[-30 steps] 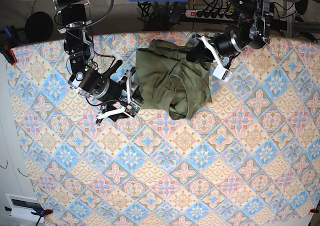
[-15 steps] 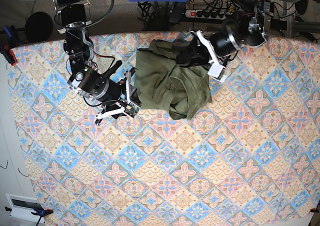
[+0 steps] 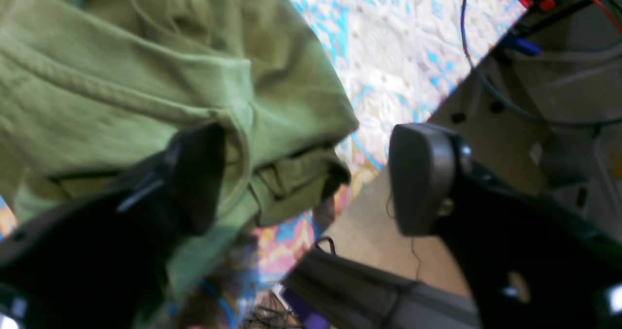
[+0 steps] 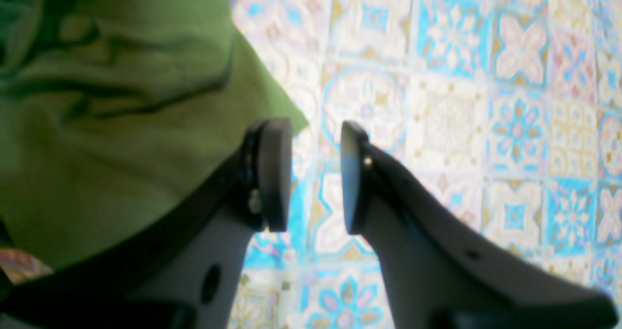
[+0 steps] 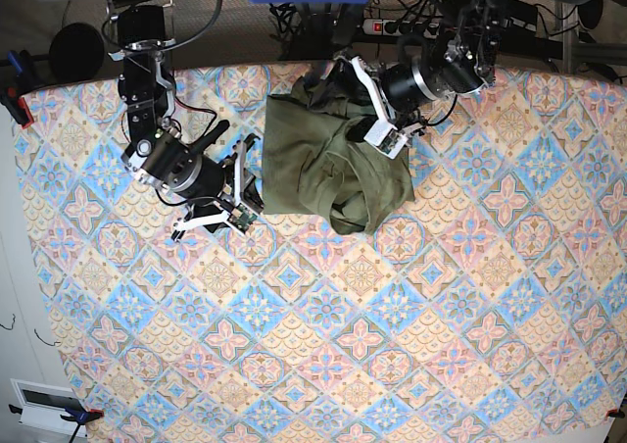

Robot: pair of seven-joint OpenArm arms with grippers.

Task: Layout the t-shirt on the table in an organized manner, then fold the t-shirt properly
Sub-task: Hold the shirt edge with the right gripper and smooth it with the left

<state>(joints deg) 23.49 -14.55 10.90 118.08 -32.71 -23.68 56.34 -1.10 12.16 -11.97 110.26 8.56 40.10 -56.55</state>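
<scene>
The olive-green t-shirt [image 5: 328, 159] lies crumpled in a heap near the far edge of the table [image 5: 392, 316]. My left gripper [image 5: 355, 105] hovers open over the heap's far right part. In the left wrist view its jaws [image 3: 308, 178] stand wide: one finger lies against the t-shirt [image 3: 146, 76], the other hangs past the table edge [image 3: 398, 52]. My right gripper [image 5: 243, 190] sits by the heap's left edge. In the right wrist view its jaws [image 4: 313, 173] stand a narrow gap apart, open on nothing, just off a corner of the t-shirt [image 4: 97, 125], over the table [image 4: 486, 100].
A power strip with cables [image 5: 411, 26] lies just past the table's far edge, close behind the left arm. A clamp [image 5: 15, 100] grips the left edge and a white box [image 5: 44, 404] sits at the bottom left corner. Patterned cloth stretches towards the front.
My left gripper has let go of the fabric, opened wide and swung left along the heap's far edge. My right gripper has narrowed and drawn slightly left, off the t-shirt.
</scene>
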